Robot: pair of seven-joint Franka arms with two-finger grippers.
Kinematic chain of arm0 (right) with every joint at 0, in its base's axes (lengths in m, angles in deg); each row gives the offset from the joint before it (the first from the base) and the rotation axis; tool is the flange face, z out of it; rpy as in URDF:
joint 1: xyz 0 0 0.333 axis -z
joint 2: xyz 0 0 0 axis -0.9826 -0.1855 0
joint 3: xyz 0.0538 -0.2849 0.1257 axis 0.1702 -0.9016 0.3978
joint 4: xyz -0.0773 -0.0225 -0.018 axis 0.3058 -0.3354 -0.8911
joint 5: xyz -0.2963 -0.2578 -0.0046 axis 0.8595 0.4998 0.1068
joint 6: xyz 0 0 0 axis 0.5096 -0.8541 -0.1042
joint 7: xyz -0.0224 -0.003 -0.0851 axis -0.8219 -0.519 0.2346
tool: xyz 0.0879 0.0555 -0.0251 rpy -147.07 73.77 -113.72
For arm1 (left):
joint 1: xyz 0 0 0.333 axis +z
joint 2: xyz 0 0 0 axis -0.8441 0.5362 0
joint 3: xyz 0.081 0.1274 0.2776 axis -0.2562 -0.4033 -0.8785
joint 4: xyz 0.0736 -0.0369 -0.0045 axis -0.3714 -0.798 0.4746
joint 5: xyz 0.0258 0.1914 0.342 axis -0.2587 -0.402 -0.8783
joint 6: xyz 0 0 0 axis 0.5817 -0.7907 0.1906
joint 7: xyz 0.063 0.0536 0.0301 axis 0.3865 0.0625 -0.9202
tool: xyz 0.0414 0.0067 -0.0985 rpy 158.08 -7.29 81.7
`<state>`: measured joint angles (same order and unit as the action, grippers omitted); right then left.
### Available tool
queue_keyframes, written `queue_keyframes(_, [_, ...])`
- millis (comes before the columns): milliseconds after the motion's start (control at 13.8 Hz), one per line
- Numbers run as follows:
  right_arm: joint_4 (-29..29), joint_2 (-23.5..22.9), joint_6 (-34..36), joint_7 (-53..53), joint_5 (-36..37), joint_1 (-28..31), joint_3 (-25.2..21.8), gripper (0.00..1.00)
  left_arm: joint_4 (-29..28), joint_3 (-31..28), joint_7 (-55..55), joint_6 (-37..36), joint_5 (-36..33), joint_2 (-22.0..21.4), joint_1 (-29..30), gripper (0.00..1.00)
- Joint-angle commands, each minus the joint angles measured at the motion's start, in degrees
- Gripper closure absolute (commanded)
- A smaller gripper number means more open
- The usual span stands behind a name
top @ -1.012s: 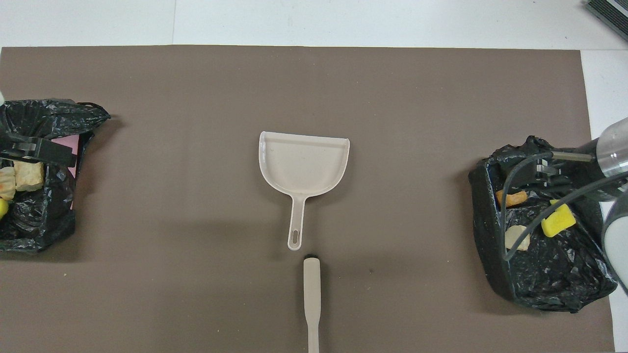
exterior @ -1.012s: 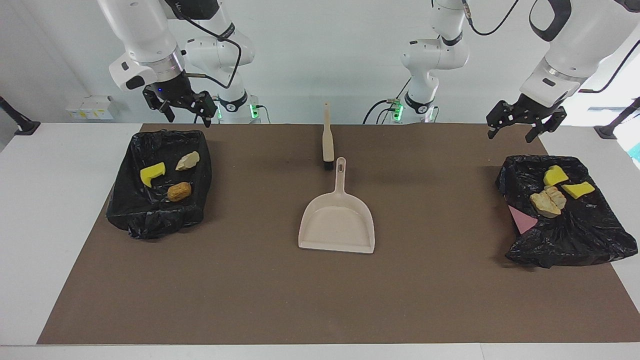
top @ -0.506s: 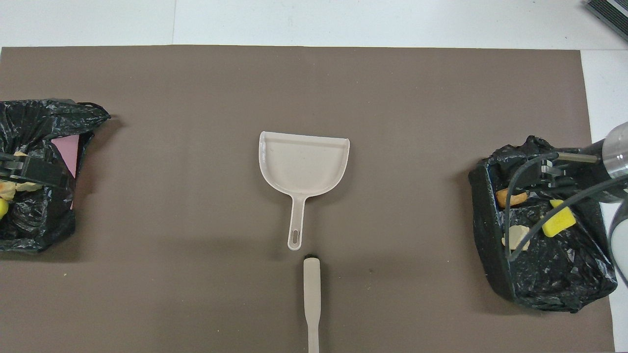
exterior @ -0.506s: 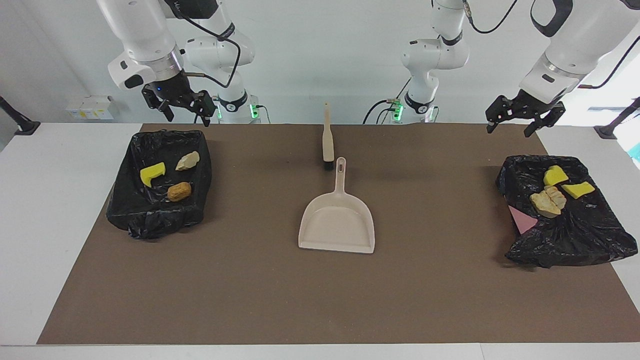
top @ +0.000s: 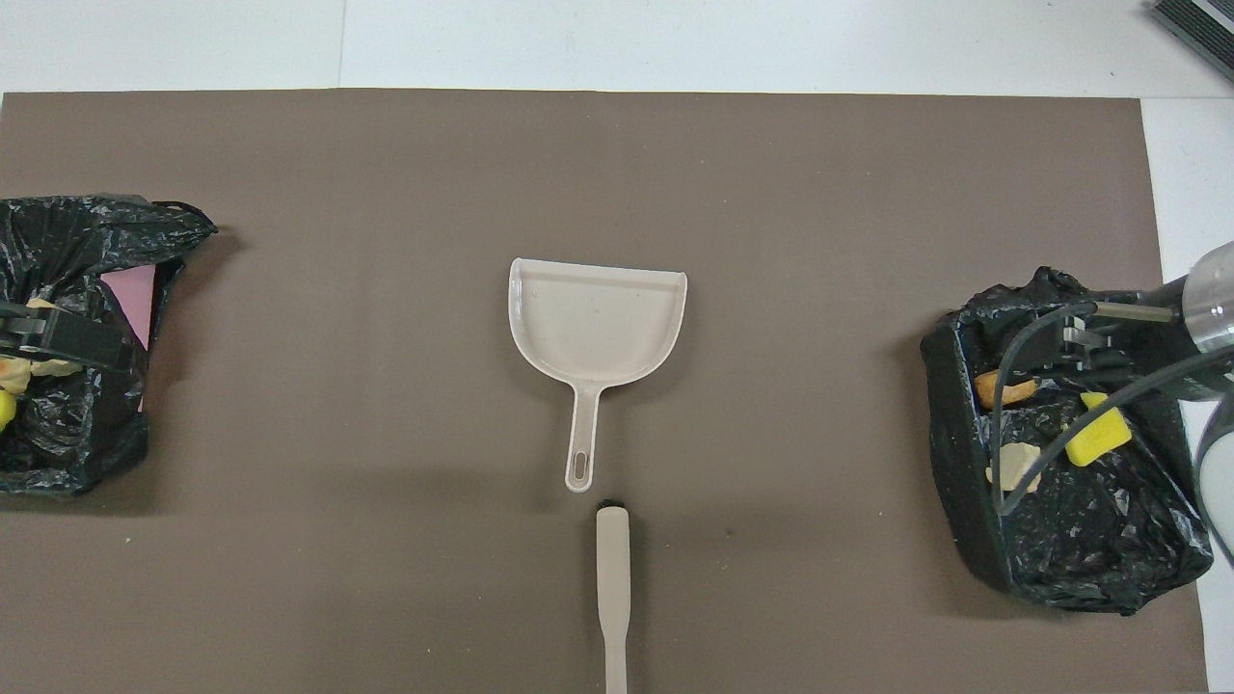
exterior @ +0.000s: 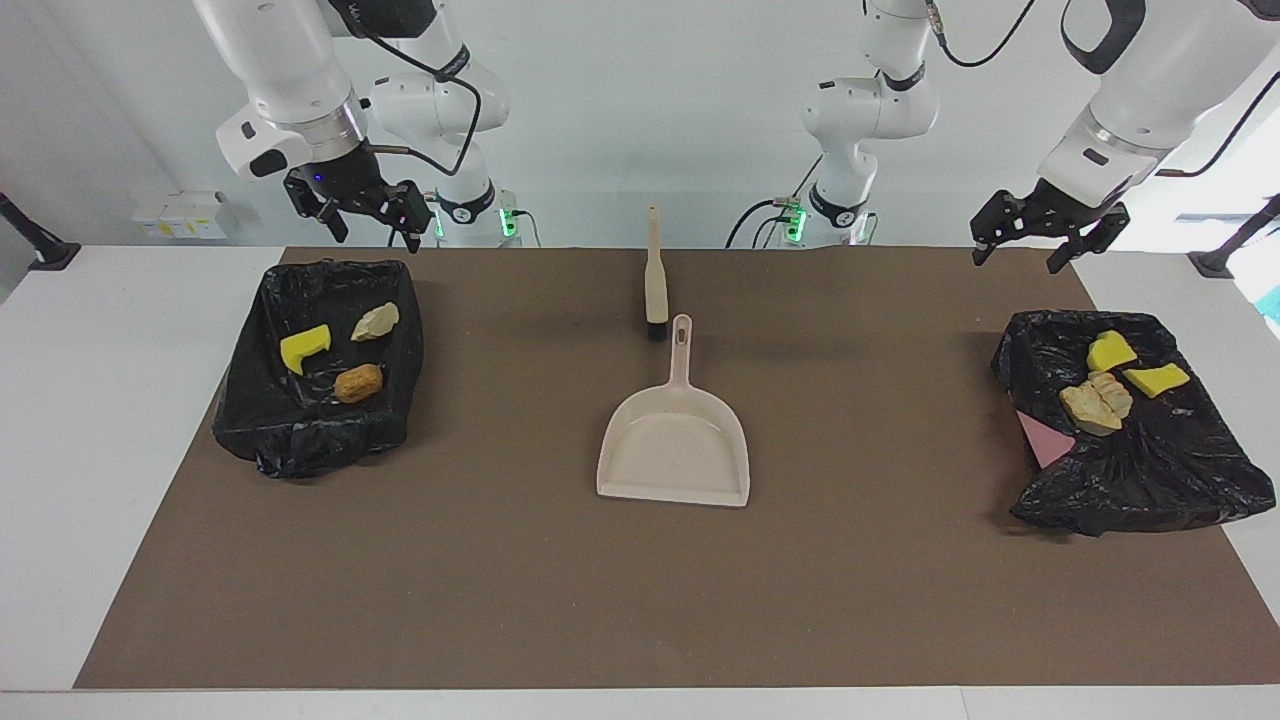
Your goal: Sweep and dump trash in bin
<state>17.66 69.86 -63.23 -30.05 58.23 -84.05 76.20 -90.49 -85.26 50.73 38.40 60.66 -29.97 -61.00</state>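
Both claws are hanging empty in the air with their fingers spread wide. Your right claw [exterior: 362, 212] is hovering over the inner rim of the bin [exterior: 318, 365] at the right arm's end of the table, and your left claw [exterior: 1035, 235] is hovering over the inner edge of the other bin [exterior: 1135, 440] at the left arm's end.

The trash is already lying inside the two bins, below the claws. Under the right claw you are seeing a yellow chunk [exterior: 305, 347], a pale lump [exterior: 375, 321] and a brown lump [exterior: 358, 383]. Under the left claw two yellow chunks [exterior: 1110, 351] [exterior: 1157, 379] and a tan lump [exterior: 1096, 403] are lying on the black liner; I am counting six pieces clearly, and I cannot tell if a seventh is hiding there. No piece is lying on the brown mat [exterior: 500, 580].

The brush [exterior: 655, 275] and the dustpan [exterior: 675, 440] are resting in the middle, well apart from both claws and about halfway between them, so neither arm is clearly nearer. Their long axes are running in one line, toward and away from the robots: the brush handle is pointing to the robots, the pan handle is almost touching the brush head, and the pan mouth is opening away from the robots. To my judgement the task is looking finished, and the arms are only waiting.
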Motion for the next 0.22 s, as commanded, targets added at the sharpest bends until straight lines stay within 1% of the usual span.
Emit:
queue_keyframes(0, [1.30, 1.28, 0.33, 1.98, -0.05, 1.04, 0.46, 0.00, 0.12, 0.07, 0.03, -1.20, -0.84, -0.68, 0.18, 0.00])
queue_keyframes(145, [1.21, 1.27, 0.25, 1.90, -0.05, 0.96, 0.46, 0.00, 0.04, 0.07, 0.03, -1.11, -0.75, -0.76, 0.18, 0.00])
